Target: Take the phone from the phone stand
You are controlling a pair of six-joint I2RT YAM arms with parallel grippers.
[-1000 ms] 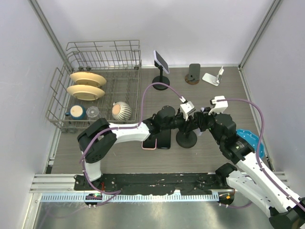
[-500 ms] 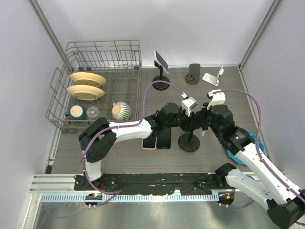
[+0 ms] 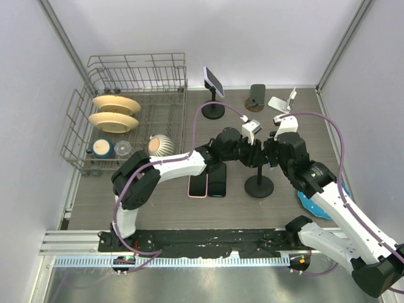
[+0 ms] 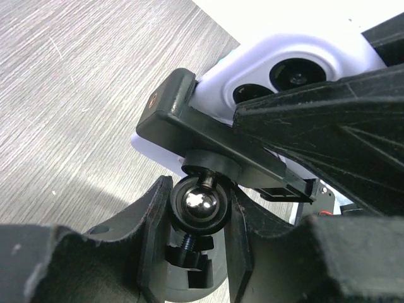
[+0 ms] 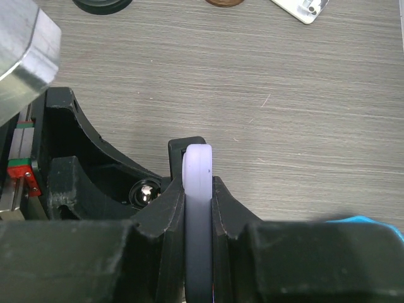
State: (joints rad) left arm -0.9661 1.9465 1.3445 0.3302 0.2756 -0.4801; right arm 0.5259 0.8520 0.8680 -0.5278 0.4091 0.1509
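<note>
A lavender-cased phone (image 5: 197, 189) sits in the clamp of a black phone stand (image 3: 259, 187) at mid-table. My right gripper (image 5: 197, 214) is shut on the phone's edge, one finger on each face. In the left wrist view the phone's back with its camera lenses (image 4: 297, 57) shows above the stand's clamp (image 4: 189, 120). My left gripper (image 4: 197, 211) is shut on the stand's ball joint (image 4: 199, 203) just under the clamp. In the top view both grippers meet above the stand's round base, left gripper (image 3: 251, 151), right gripper (image 3: 270, 153).
Two phones (image 3: 208, 183) lie flat left of the stand. A wire dish rack (image 3: 126, 107) with plates is at back left. Another phone on a black stand (image 3: 213, 81), a brown-based stand (image 3: 256, 96) and a white stand (image 3: 282, 102) line the back. A blue object (image 3: 315, 205) lies at right.
Both grippers and the stand with the phone have shifted to the right and slightly back. The stand's base slid right along the table. Both grips are unchanged.
</note>
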